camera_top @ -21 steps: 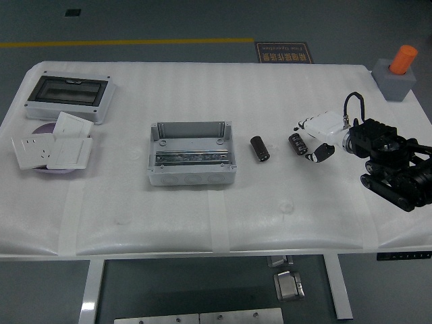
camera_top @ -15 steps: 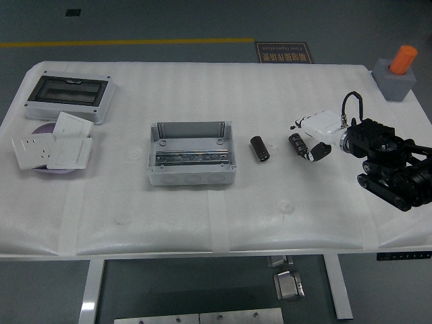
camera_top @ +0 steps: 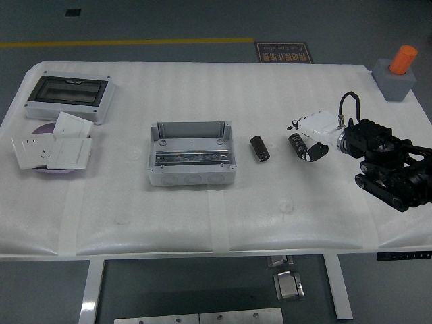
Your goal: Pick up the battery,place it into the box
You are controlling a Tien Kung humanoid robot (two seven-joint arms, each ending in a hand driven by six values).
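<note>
Over the last fraction of a second the right hand (camera_top: 312, 139) has been carried a little further in from three o'clock, towards the table's middle. Its white shell is now set against the right battery (camera_top: 296, 144), which lies just at the hand's nine-o'clock tip. The battery itself has hardly shifted. This is read as the closing part of the reach: a grasp is being set up, but no lift has begun.

A second battery (camera_top: 260, 148) lies untouched on the table (camera_top: 202, 223), between the first one and the box (camera_top: 191, 154). The box sits open at the centre, at nine o'clock from both batteries and well apart from the hand. Nothing can be seen inside it but a metal rail, so the placing is judged to be wholly ahead.

Whether the fingers are wrapped around the right battery or merely laid beside it cannot be told: the fingertips are small, partly masked by the white shell, and dark against the dark cylinder. Contact is likewise uncertain.

The right arm is cut off by the picture's three-o'clock edge. The left arm is not in view at all.
</note>
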